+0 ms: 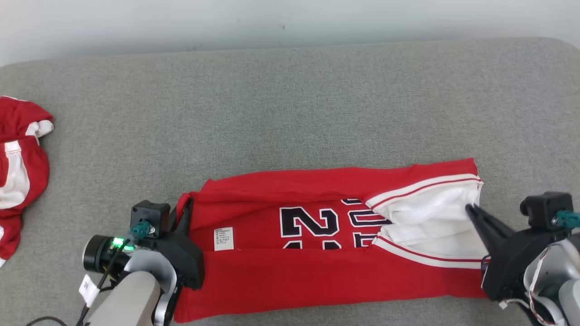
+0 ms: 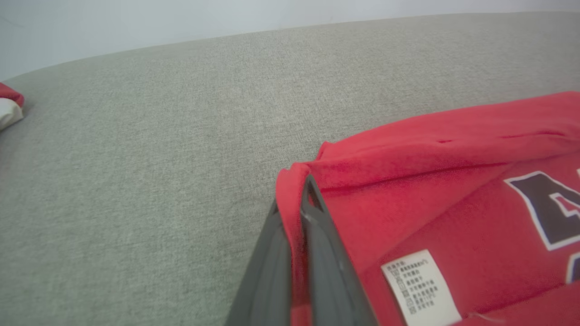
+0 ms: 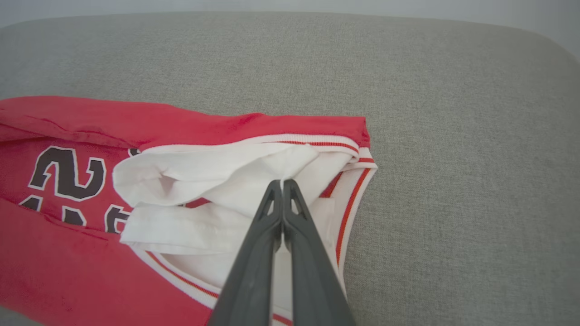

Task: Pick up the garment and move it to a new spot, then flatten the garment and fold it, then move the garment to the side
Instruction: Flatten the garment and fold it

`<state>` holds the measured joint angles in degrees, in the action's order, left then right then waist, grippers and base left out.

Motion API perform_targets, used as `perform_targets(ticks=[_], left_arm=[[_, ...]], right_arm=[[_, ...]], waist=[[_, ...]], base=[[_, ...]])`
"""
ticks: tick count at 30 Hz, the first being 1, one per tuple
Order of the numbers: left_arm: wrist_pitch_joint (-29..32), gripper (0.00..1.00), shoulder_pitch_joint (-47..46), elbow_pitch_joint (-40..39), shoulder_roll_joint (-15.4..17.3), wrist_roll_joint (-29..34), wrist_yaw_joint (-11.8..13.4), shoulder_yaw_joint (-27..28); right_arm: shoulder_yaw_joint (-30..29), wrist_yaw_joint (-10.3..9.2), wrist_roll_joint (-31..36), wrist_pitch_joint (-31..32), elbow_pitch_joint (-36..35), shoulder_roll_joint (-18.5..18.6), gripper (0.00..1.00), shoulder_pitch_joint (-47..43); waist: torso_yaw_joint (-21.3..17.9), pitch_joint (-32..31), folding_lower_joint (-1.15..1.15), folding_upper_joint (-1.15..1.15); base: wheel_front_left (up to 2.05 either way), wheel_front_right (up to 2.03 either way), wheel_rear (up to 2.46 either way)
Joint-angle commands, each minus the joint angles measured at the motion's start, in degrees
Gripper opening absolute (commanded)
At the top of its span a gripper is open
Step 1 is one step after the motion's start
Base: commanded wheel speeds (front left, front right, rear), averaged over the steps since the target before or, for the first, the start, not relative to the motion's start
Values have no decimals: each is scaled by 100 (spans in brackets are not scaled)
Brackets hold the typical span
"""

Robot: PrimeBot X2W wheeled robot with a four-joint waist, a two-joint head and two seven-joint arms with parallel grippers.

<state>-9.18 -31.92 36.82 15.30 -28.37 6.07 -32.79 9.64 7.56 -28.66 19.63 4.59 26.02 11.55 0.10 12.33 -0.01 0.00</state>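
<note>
The garment [image 1: 294, 276] is a red jersey with a dark number and white sleeves, lying lengthwise on the grey padded surface [image 1: 290, 99] with its long edges folded inward. My left gripper [image 1: 185, 204] is at its left end, shut on the red hem. In the left wrist view the garment [image 2: 408, 181] has a strip of red cloth running between the two fingers of the left gripper [image 2: 292, 192]. My right gripper [image 1: 469, 208] is at the right end, shut, its tips pinching the white sleeve cloth. The right wrist view shows folds of the garment [image 3: 68, 271] converging at the right gripper [image 3: 282, 182].
A second red and white garment [image 1: 18, 154] lies bunched at the far left edge, its corner also in the left wrist view [image 2: 7, 106]. Bare grey surface stretches behind the jersey up to a pale wall [image 1: 290, 18]. The surface's rounded corner is at the back right.
</note>
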Motion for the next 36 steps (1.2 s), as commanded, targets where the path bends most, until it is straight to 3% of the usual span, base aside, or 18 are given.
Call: perform_targets(ticks=[1, 11, 12, 13, 14, 15, 22, 26, 31, 36], left_arm=[[-53, 0, 115, 15, 43, -28, 37, -11], [-185, 0, 393, -82, 46, -91, 125, -44], [-202, 31, 415, -85, 42, -98, 134, -46], [-213, 55, 429, -91, 33, -102, 147, -44], [-234, 100, 440, -98, 23, -110, 159, -39], [-268, 100, 449, -108, 19, -113, 187, -22], [-555, 100, 805, -386, -59, -298, 291, 338], [-604, 100, 1238, -1141, -142, -281, 252, 925], [-597, 100, 2151, -2253, -416, 126, -49, 1809], [-598, 100, 2720, -2693, -737, 463, -392, 2372]], right_arm=[[-1, -14, 20, 50, -45, -59, 0, -130], [-50, -14, 145, 354, -188, -247, 0, -579], [-68, -14, 174, 392, -174, -269, 0, -612], [-58, -14, 193, 452, -154, -286, 0, -649], [-39, -14, 227, 499, -154, -295, 27, -679], [-41, -14, 253, 545, -146, -311, 100, -700], [-91, -14, 381, 701, -148, -398, 100, -871], [-249, -14, 417, 600, -202, -462, 100, -917], [-568, -14, 385, 535, -137, -634, 100, -903], [-904, -14, 255, 450, 66, -844, 100, -759]], waist=[[5, -14, 1, 0], [1, -122, 1, 0], [-1, -130, 1, 0], [0, -138, 1, 0], [0, -148, 1, 0], [-3, -161, 1, 0], [-26, -373, 1, 0], [-13, -534, 1, 0], [8, -734, 1, 0], [46, -841, 1, 0]], base=[[0, 0, 0], [0, 0, 0], [0, 0, 0], [0, 0, 0], [0, 0, 0], [0, 0, 0], [0, 0, 0], [0, 0, 0], [0, 0, 0], [0, 0, 0]])
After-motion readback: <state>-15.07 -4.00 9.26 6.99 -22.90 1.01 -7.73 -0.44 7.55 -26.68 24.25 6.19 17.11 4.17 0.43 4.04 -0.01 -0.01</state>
